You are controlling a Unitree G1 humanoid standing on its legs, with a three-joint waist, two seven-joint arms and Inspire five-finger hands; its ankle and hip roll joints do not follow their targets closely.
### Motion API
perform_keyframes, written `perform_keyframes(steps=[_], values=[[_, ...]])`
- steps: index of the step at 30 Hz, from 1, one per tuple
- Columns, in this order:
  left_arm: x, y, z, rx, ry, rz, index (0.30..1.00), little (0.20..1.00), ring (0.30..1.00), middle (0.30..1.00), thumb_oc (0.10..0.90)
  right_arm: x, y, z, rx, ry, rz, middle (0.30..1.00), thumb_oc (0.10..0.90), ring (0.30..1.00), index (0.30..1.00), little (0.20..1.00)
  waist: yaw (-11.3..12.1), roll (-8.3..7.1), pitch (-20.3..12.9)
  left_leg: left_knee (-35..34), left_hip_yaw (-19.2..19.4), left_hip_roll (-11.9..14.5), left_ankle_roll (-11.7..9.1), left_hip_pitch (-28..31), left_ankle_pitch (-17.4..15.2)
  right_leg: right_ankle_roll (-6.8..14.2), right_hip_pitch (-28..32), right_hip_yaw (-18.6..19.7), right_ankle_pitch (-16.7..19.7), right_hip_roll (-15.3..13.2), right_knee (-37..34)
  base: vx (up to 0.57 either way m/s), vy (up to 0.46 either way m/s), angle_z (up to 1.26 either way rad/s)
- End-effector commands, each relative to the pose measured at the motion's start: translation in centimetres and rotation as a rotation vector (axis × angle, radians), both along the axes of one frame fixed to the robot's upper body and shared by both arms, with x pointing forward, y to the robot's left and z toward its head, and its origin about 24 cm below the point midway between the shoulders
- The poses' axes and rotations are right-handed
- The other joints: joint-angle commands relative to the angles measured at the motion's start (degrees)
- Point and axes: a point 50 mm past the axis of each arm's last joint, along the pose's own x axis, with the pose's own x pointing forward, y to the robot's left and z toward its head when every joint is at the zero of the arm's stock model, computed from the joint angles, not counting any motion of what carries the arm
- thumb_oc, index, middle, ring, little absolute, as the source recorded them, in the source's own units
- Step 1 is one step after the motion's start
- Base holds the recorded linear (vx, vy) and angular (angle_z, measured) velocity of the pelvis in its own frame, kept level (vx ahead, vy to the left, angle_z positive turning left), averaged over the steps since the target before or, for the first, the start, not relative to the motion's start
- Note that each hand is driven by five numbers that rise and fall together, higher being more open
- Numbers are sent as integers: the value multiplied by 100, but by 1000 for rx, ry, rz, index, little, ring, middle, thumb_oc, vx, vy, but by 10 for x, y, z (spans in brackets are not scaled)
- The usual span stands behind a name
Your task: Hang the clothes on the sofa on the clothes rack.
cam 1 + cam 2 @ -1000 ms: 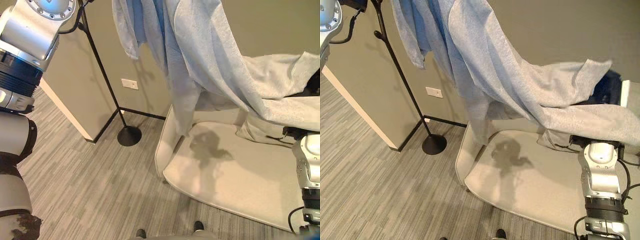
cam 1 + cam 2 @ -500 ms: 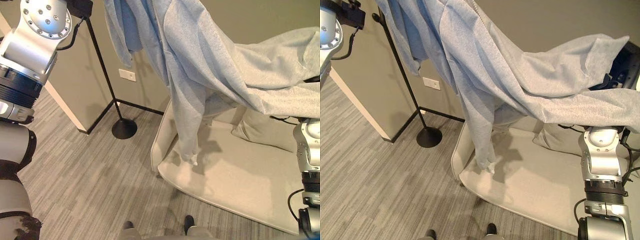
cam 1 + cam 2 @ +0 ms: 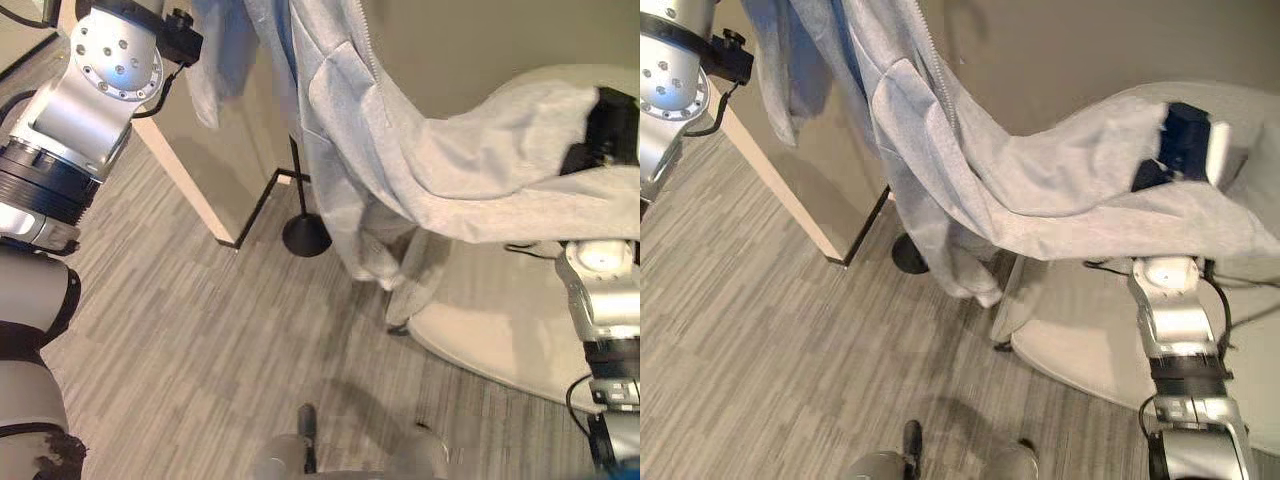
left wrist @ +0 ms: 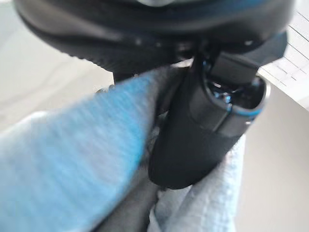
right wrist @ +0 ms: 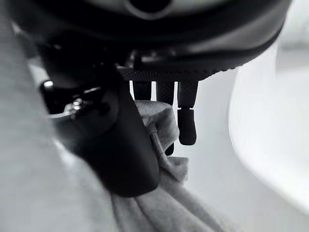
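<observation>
A light grey-blue zip hoodie point(image 3: 450, 170) hangs from high up and stretches across to the right. My right hand point(image 3: 1185, 142) holds its far end up over the sofa point(image 3: 500, 325); in the right wrist view the thumb point(image 5: 116, 150) and curled fingers point(image 5: 186, 118) pinch a fold of the cloth point(image 5: 161, 123). My left hand point(image 4: 193, 140) is raised high, its thumb pressed on the bluish cloth point(image 4: 72, 159). The black clothes rack stands behind the hanging cloth, with its pole point(image 3: 297, 170) and round base point(image 3: 307, 236) showing.
A pale wall corner point(image 3: 190, 190) juts out just left of the rack. The cream sofa's rounded edge point(image 3: 1015, 320) lies close to the rack base. Grey plank floor point(image 3: 200, 340) spreads open to the left and front.
The camera has swung, so the whole scene has shifted. My right hand has moved sideways, keeping the hoodie's end up over the sofa; the dangling sleeve now hangs off the sofa, by the rack base.
</observation>
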Motion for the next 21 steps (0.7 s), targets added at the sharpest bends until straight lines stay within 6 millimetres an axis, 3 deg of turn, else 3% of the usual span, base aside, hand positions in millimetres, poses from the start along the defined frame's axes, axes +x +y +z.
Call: perform_keyframes(steps=[1,3,7,8,9,10,12,13,16,17,18,19,20,21], values=[[-39,26,57,-145,-235,-2,300,300,300,300,400,-17,-11,89,-57,-322,-18,300,400,300,300,300,189,-415,-556,-518,26,-11,-429,653,-377,155,995,-67,-127,586,-1321,146,31,-16],[-38,25,53,-174,-227,-28,300,300,300,300,400,-16,-8,99,-62,-329,-3,300,400,300,300,300,229,-556,-572,-484,-71,-117,-433,704,-381,124,1205,270,20,744,-1954,124,30,3],[-33,28,40,-201,-203,-48,300,300,300,300,400,-10,2,115,-91,-342,28,300,400,300,300,300,393,-738,-477,537,-350,-273,-541,305,-705,101,1512,407,240,651,-2525,68,78,-13],[-32,30,37,-210,-197,-50,300,300,300,300,400,-11,2,118,-106,-339,21,300,400,300,300,300,358,-742,-471,681,-366,-187,-606,205,-744,136,1599,371,253,586,-2630,140,229,2],[-31,34,34,-225,-187,-47,300,300,300,300,400,-11,1,122,-113,-339,15,300,400,300,300,300,302,-741,-493,680,-283,97,-628,114,-708,214,1731,305,269,485,-2825,112,180,1],[-31,34,34,-225,-187,-46,300,300,300,300,400,-11,1,122,-113,-339,16,300,400,300,300,300,302,-738,-495,664,-280,100,-631,123,-704,214,1739,307,278,489,-2844,141,198,7],[-29,40,32,-244,-177,-26,300,300,300,300,400,-11,0,125,-112,-342,8,300,400,300,300,300,311,-769,-550,356,-287,526,-693,92,-458,312,1759,277,259,352,-2915,156,244,8],[-27,44,30,-260,-166,-14,300,300,300,300,400,-14,-6,129,-112,-347,-23,300,400,300,300,300,288,-741,-581,-148,-268,942,-825,19,19,358,1771,241,191,242,-2915,228,379,-3],[-23,48,26,-288,-155,-1,300,300,300,300,400,-19,-14,132,-106,-369,-60,300,400,300,300,300,272,-726,-569,-502,-192,1238,-933,-266,235,454,1935,228,55,46,-2915,230,295,-4],[-18,49,18,-280,-122,17,300,300,300,300,400,-20,-19,127,-118,-342,-95,300,400,300,300,300,287,-616,-666,-518,-194,1204,-1033,-319,214,531,2125,215,18,-91,-2896,301,359,11],[-18,49,18,-281,-122,17,300,300,300,300,400,-20,-19,127,-119,-342,-96,300,400,300,300,300,294,-610,-664,-518,-192,1203,-1025,-330,234,534,2114,220,44,-91,-2903,413,522,11],[-17,39,19,-284,-130,-27,300,300,300,300,400,-19,-13,132,-145,-352,-90,300,400,300,300,300,336,-475,-738,-472,-297,1016,-1030,-209,186,662,2214,114,191,-460,-2707,193,302,-2],[-18,39,19,-286,-131,-26,300,300,300,300,400,-18,-12,132,-147,-352,-90,300,400,300,300,300,336,-484,-728,-466,-282,988,-1012,-201,180,681,2204,127,185,-495,-2680,281,452,-22],[-20,37,19,-273,-135,-43,300,300,300,300,400,-19,-9,137,-161,-369,-92,300,400,300,300,300,369,-464,-730,-412,-307,793,-933,-145,98,729,2114,144,288,-732,-2472,144,320,-39]])
